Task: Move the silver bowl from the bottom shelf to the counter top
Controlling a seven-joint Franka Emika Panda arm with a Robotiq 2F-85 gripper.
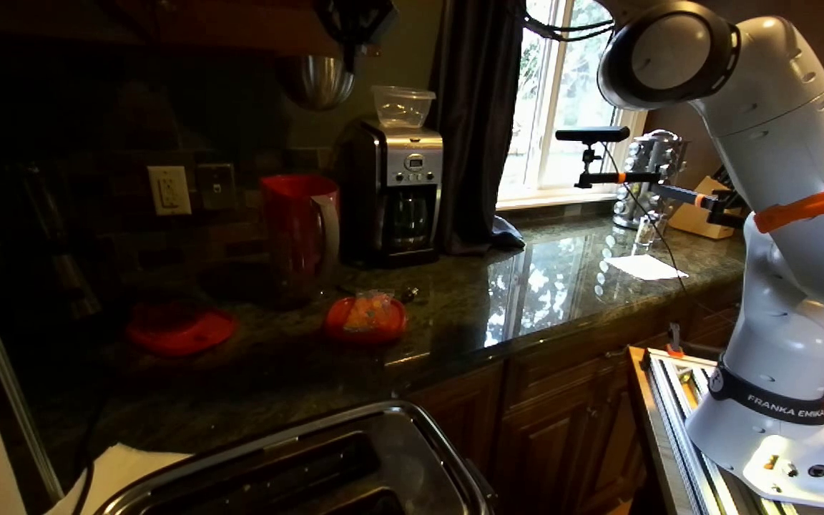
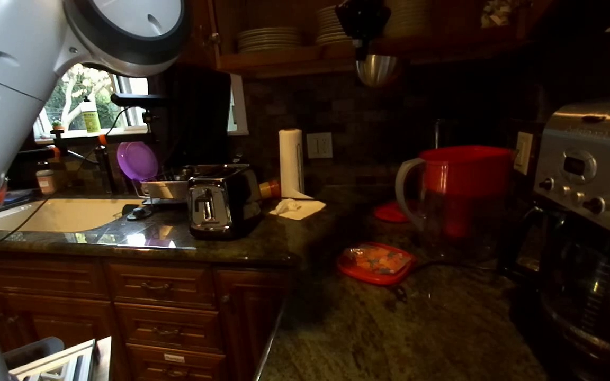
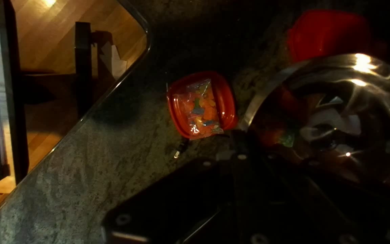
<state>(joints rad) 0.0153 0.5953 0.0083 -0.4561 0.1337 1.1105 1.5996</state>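
The silver bowl, small, round and shiny, hangs in the air in both exterior views point(image 1: 320, 82) point(image 2: 378, 70). My gripper point(image 1: 349, 61) is shut on its rim, also in an exterior view point(image 2: 360, 50). In the wrist view my dark gripper point(image 3: 237, 144) pinches the near-left rim of the bowl point(image 3: 377, 79), whose inside faces the camera. The lower part of the bowl is hidden behind the gripper there. The dark stone counter top point(image 1: 448, 325) lies well below the bowl and shows in the other views too point(image 2: 442, 328) point(image 3: 90, 169).
An orange-red dish point(image 2: 344, 267) with a bag in it and a red plate point(image 1: 215, 330) lie on the counter. A red pitcher point(image 1: 283, 229) and coffee maker point(image 1: 415, 157) stand at the back. A toaster point(image 2: 215, 206) stands nearby. The cabinet shelf point(image 2: 284, 62) holds plate stacks.
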